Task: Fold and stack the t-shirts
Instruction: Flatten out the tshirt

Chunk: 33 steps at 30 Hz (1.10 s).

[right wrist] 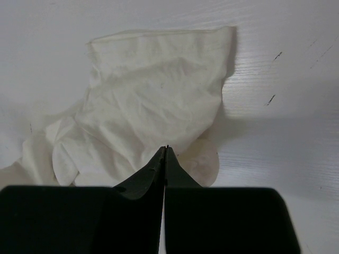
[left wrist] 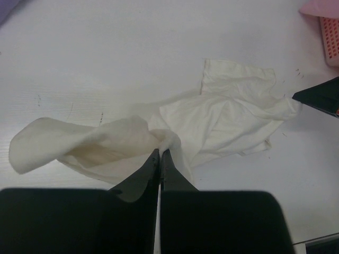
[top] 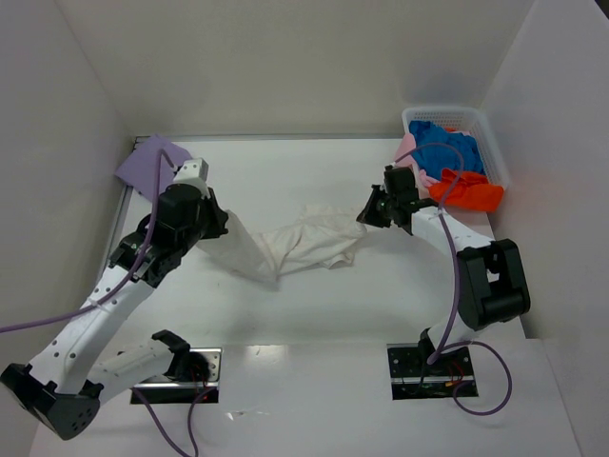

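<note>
An off-white t-shirt (top: 303,244) lies crumpled mid-table, stretched between both grippers. My left gripper (top: 222,227) is shut on its left part; in the left wrist view the gripper (left wrist: 160,152) pinches a raised fold of the shirt (left wrist: 228,116). My right gripper (top: 367,216) is shut on the shirt's right edge; in the right wrist view the gripper (right wrist: 166,149) closes on the cloth (right wrist: 153,95). A folded lavender t-shirt (top: 150,162) lies at the far left. Blue (top: 447,152), orange-red (top: 466,193) and pale pink (top: 407,152) t-shirts are heaped in and over the basket.
A white mesh basket (top: 492,135) stands at the far right against the wall. White walls close in the table on the left, back and right. The right gripper's dark tip (left wrist: 318,96) shows at the left wrist view's right edge.
</note>
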{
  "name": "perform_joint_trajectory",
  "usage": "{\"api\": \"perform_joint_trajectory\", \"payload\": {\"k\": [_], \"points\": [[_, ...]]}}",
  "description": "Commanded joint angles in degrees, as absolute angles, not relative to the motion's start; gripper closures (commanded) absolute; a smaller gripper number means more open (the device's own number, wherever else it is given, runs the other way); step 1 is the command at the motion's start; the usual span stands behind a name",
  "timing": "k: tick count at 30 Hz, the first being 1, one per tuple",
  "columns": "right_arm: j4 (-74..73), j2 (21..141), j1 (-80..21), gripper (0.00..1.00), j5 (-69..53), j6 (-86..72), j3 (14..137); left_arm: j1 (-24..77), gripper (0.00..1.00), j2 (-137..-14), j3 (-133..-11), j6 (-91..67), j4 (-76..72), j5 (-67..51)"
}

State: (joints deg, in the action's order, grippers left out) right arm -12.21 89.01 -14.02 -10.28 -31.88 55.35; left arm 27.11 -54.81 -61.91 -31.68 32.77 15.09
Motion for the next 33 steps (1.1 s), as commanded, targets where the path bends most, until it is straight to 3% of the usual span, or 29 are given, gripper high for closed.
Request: {"api": "perform_joint_trajectory", "payload": {"k": [1, 6, 13, 19, 27, 33], "points": [[-11.60, 87.01, -14.41, 0.99, -9.58, -30.85, 57.74, 26.37, 1.00, -54.76, -61.44, -32.43, 30.85, 15.03], [-16.34, 85.35, -14.41, 0.99, -8.27, -30.32, 64.67, 25.76, 1.00, -53.09, -66.34, -31.90, 32.69, 18.71], [-24.78, 82.53, -13.02, 0.99, -4.57, -28.21, 86.79, 25.22, 1.00, -53.61, -78.82, -30.23, 35.68, 26.62], [-27.59, 80.33, -8.00, 0.99, -7.73, -28.21, 100.43, 25.22, 1.00, -52.38, -86.57, -27.78, 35.68, 40.41], [-29.88, 73.75, -3.00, 0.99, -7.73, -26.29, 104.50, 25.22, 1.00, -50.19, -87.71, -26.72, 34.01, 51.93], [-31.11, 69.44, -1.23, 0.99, -6.68, -24.96, 103.27, 25.22, 1.00, -49.57, -89.29, -26.72, 31.73, 53.96]]}}
